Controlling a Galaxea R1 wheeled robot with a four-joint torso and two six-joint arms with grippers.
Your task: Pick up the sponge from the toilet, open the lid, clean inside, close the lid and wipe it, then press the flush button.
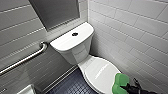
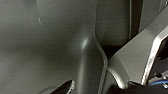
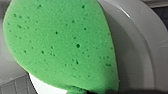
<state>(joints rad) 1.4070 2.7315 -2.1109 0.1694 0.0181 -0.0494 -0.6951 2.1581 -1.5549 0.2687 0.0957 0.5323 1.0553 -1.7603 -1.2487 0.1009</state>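
1. Head view: the right gripper (image 1: pixel 131 88) has its jaws pinching the narrow middle of the green sponge (image 1: pixel 120 82), at the front edge of the closed lid (image 1: pixel 100 71). Held by its middle, the soft sponge could fold and slip loose against the glossy plastic. This view adds the layout: the toilet (image 1: pixel 75 48) and the flush button (image 1: pixel 74 34).
2. Left wrist view: the left gripper (image 2: pixel 67 87) is near smooth grey surfaces. It is spread wide.
3. Right wrist view: it adds closeness, with the sponge's pores up close beside the white rim (image 3: pixel 140 50).
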